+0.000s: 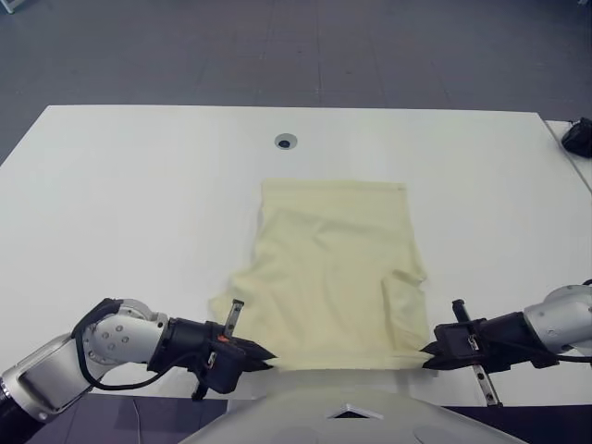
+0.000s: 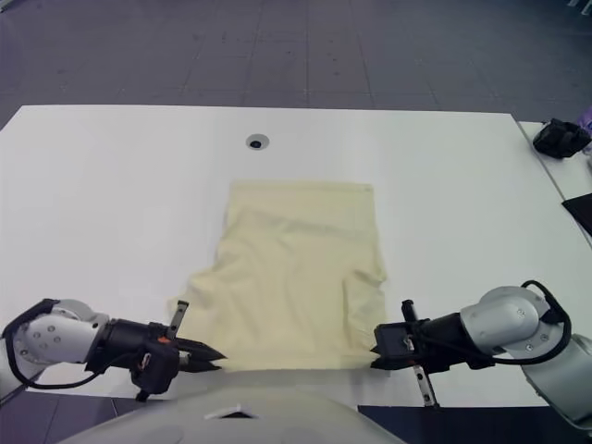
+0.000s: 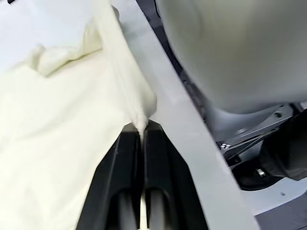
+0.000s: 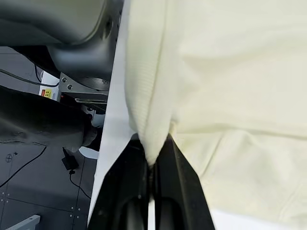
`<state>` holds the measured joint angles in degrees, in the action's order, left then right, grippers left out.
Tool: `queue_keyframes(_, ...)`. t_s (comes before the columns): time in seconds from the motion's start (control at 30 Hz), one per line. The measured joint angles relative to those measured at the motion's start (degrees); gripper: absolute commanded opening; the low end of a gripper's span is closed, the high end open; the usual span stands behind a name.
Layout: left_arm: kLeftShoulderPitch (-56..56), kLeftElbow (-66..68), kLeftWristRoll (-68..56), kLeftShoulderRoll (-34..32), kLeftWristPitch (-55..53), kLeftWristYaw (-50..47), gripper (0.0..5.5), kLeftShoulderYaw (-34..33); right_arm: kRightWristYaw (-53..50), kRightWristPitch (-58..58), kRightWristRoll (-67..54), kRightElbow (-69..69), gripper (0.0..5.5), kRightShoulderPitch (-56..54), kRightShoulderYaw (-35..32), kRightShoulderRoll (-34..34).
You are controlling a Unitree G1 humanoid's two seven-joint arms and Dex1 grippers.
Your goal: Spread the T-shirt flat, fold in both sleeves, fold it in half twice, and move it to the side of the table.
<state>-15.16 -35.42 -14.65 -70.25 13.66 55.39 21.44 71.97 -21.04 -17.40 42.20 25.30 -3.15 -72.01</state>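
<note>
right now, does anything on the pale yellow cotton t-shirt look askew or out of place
The pale yellow T-shirt is lopsided: its near left side bulges out beyond the straight far part, and a fold puckers near the right edge. The left gripper and right gripper are each shut on a near corner.

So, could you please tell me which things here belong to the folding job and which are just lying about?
For the job: T-shirt; left gripper and right gripper, both shut on its near edge; table.

Lying about: cable hole in the table; black object beyond the table's right edge.
</note>
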Motion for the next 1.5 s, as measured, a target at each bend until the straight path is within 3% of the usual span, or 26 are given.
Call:
queue_keyframes(0.1, -2.14, -0.23, 2.63, 0.70, -1.02, -0.15, 0.80, -0.62, -0.81, -0.90, 0.19, 0.27, 0.65, 1.23, -0.54, 0.44)
queue_keyframes(0.2, -3.73, -0.84, 0.19, 0.69, -2.20, 1.05, 1.32, -3.66, 1.57, -4.82, -5.23, 2.07, 1.15, 2.93, -6.18, 0.44)
queue_keyframes(0.3, -4.54, -4.03, -13.28, -0.02, -6.17, 1.92, 1.80, -11.27, 4.90, -11.16, -15.74, 1.51, 1.61, 0.64, -14.81, 0.35)
queue_keyframes(0.4, 3.51, -3.22, -23.96, 1.84, -11.89, 1.79, 2.35, -16.53, 3.62, -15.25, -23.00, -4.48, 2.13, -10.09, -16.64, 0.42)
queue_keyframes(0.5, 16.36, 2.21, -24.65, 9.62, -16.48, -2.10, 2.88, -15.21, -3.78, -15.97, -20.24, -11.39, 2.65, -23.38, -9.59, 5.85)
queue_keyframes(0.6, 32.68, 17.47, -11.85, 22.62, -17.21, -9.38, 3.43, -9.29, -19.80, -12.07, -4.23, -23.86, 3.18, -36.58, 3.99, 18.20)
queue_keyframes(0.87, 46.60, 54.40, 16.40, 37.07, -3.44, -21.93, 4.73, 2.02, -44.85, 4.68, 23.00, -51.06, 4.41, -47.09, 18.42, 32.35)
queue_keyframes(1.0, 51.20, 72.87, 25.73, 43.91, 3.18, -27.08, 5.40, 5.05, -52.95, 13.42, 29.96, -67.74, 5.11, -52.83, 21.25, 38.88)
queue_keyframes(1.07, 51.64, 76.22, 27.97, 45.18, 4.65, -28.54, 5.40, 5.24, -54.16, 16.32, 31.21, -71.67, 5.36, -54.46, 21.21, 39.66)
queue_keyframes(1.5, 66.18, 101.07, 36.47, 51.68, 6.01, -37.27, 5.40, 5.35, -61.59, 27.33, 39.29, -107.35, 5.36, -74.73, 24.05, 48.33)
